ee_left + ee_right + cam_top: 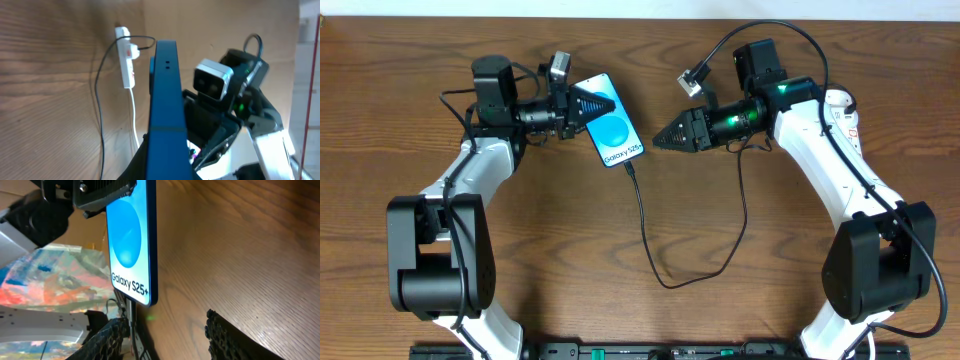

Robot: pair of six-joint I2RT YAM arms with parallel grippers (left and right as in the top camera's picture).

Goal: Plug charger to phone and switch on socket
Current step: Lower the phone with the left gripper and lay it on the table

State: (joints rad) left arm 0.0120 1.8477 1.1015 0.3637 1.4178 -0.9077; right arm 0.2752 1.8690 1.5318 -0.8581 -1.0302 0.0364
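Observation:
The phone (pixel 610 125) is held tilted in the air above the table's middle left, blue screen up, with my left gripper (pixel 582 103) shut on its upper end. The left wrist view shows its blue edge (pixel 165 100) between the jaws. The charger's black cable (pixel 645 225) loops across the table, and its plug tip (pixel 630 168) sits at the phone's lower end (pixel 131 311). My right gripper (pixel 660 140) hovers open just right of the phone, nothing between its fingers (pixel 230 335). The socket (pixel 128 65) is a white strip at the far right, partly under my right arm (pixel 842 108).
The socket's white cord (pixel 134 115) trails off it across the wood. The black cable's loop reaches down to the table's front middle (pixel 670 284). My right arm's wrist camera (pixel 212 82) faces the phone closely.

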